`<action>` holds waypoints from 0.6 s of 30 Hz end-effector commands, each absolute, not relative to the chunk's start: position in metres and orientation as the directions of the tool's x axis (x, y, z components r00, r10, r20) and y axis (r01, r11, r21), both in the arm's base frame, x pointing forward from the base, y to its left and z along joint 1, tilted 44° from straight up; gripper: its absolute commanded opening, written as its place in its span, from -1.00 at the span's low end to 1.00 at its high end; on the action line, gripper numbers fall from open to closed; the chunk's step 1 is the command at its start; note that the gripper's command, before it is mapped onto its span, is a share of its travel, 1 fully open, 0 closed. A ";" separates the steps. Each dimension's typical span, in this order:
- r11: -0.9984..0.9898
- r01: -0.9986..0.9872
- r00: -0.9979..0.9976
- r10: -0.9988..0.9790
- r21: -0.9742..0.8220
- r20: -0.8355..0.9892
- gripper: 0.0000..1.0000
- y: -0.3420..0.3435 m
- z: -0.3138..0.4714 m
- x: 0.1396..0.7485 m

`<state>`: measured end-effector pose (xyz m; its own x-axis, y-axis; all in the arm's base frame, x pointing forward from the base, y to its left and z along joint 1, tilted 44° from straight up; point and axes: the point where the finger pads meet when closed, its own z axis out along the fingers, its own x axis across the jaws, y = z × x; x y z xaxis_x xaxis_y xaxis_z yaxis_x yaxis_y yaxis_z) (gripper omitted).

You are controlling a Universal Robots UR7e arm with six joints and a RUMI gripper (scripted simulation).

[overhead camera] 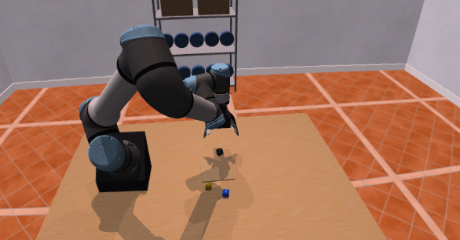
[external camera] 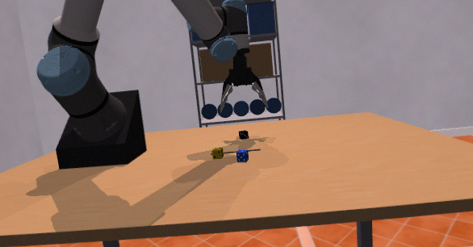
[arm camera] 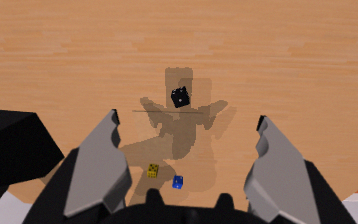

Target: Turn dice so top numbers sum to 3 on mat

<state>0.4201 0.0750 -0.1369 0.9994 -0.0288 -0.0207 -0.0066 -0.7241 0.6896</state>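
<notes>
Jaws spread wide and empty, the gripper hangs well above the black die, which rests on the counter just ahead of the jaws' centre line. The yellow die and blue die lie beyond the black die, toward the counter's front.

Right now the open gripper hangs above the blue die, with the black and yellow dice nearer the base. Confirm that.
Not quite. The open gripper hangs above the black die, as the wrist view shows. The blue die and the yellow die lie together, apart from it.

Grey arm, blue joint caps, black base
</notes>
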 end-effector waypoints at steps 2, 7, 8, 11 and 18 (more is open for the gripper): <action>-0.724 -0.007 0.999 -0.030 0.690 -0.021 1.00 0.096 -0.114 0.422; -0.724 -0.007 0.999 -0.030 0.690 -0.021 1.00 0.114 -0.096 0.422; -0.724 -0.007 0.999 -0.030 0.690 -0.021 1.00 0.116 -0.094 0.423; -0.724 -0.007 0.999 -0.030 0.690 -0.021 1.00 0.121 -0.089 0.423; -0.724 -0.007 0.999 -0.030 0.690 -0.021 1.00 0.125 -0.084 0.423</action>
<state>0.4226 0.1221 -0.0873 0.9993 -0.0295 -0.0211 -0.0068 -0.7238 0.6900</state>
